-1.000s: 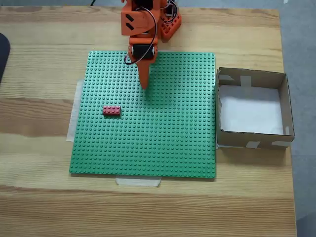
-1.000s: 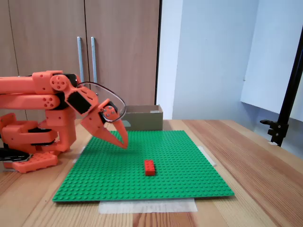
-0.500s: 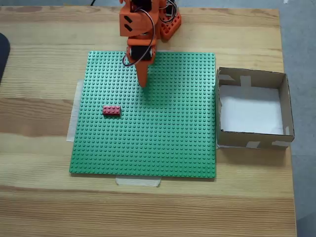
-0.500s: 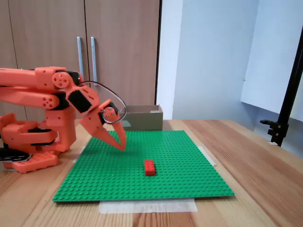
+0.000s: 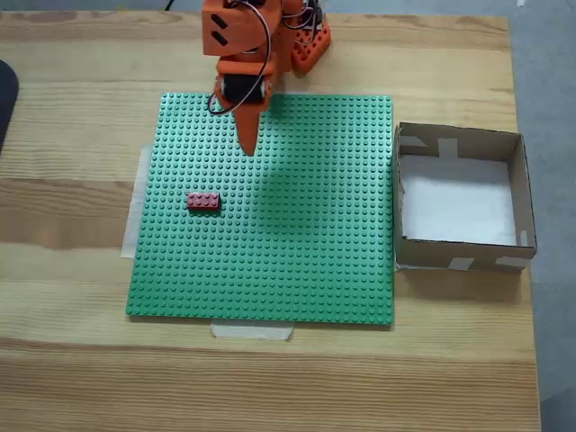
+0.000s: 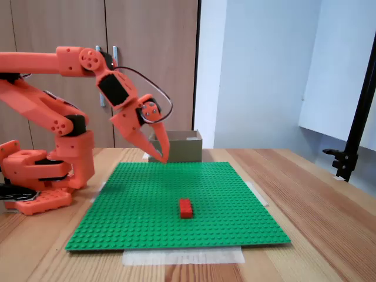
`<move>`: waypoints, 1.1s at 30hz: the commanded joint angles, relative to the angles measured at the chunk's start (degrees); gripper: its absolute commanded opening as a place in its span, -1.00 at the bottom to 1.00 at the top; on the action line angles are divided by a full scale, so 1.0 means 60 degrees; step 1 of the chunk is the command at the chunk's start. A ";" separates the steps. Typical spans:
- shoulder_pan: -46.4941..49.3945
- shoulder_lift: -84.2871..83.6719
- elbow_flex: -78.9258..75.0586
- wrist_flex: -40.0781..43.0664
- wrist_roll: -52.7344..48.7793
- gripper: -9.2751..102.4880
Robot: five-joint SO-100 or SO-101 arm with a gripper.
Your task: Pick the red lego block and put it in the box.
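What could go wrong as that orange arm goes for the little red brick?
The gripper hangs above the green baseplate, apart from the red lego block, with its fingers together. It would probably need to open before descending, or it may just push the brick. If the brick is pressed onto the studs, which cannot be told, lifting it might tug the taped baseplate. The box sits beyond the plate's opposite edge, so a weak grip could drop the brick on the way.

green baseplate (image 5: 297, 243) open around red lego block (image 5: 203, 202); box (image 5: 517, 189) walls low
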 commanded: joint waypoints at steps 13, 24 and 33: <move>0.0791 -0.4014 -0.4453 0.1787 -0.0527 -0.84; 0.1025 -0.6460 -0.6548 0.2622 -0.1685 -0.84; 0.1143 -0.7617 -0.7236 0.3003 -0.1758 -0.81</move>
